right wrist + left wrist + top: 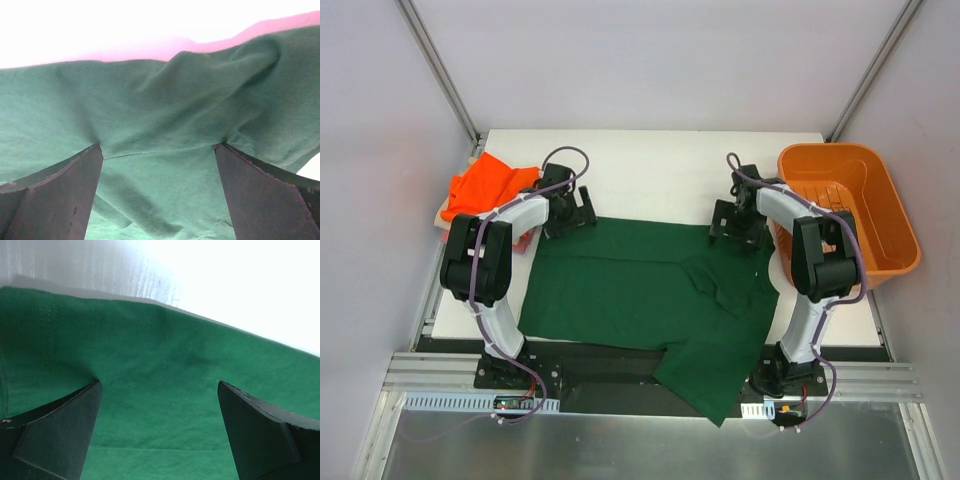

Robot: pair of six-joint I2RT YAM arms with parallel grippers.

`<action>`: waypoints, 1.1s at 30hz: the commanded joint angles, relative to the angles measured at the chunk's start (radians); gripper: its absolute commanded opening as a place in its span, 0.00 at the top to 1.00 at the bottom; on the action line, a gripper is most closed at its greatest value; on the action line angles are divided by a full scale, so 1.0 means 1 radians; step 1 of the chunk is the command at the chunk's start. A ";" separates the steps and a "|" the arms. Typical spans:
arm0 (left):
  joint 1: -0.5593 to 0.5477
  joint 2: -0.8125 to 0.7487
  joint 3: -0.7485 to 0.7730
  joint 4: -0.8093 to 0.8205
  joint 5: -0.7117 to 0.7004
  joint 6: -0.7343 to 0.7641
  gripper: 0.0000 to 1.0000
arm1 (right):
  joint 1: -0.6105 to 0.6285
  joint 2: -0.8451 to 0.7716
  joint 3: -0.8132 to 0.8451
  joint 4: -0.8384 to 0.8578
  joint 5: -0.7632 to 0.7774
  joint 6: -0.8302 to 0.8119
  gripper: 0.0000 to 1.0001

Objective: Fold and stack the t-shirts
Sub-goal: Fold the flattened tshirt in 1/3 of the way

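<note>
- Dark green t-shirt (630,285) lay spread across the near half of the white table (650,160). Its near-right corner hung off the table's front edge, between the arm bases.
- There was a crumpled fold in the shirt right of its centre. The rest was mostly flat.
- Left gripper (570,212) sat at the shirt's far-left corner, right on the far hem.
- In the left wrist view, the left gripper (158,384) had its fingers (65,425) spread wide with green cloth filling the gap. The tips were down at the fabric with nothing pinched between them.
- Right gripper (738,225) sat at the shirt's far-right corner.
- In the right wrist view, the right gripper (158,146) was also spread wide. Its fingers (260,190) were at the cloth, which was bunched up into a ridge just beyond the tips.
- Couldn't tell whether either gripper's tips were pressing into the shirt or just touching it.
- Bright orange t-shirt (485,185) lay crumpled just left of the green shirt's far-left corner, partly behind the left arm. A pale cloth edge (448,208) showed under it, too hidden to say more.
- Orange basket (880,260) sat right of the green shirt, just past the right arm.
</note>
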 commanded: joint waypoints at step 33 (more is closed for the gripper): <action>-0.088 -0.283 -0.058 -0.105 -0.160 -0.079 0.01 | 0.160 -0.152 0.081 -0.025 0.049 -0.374 0.01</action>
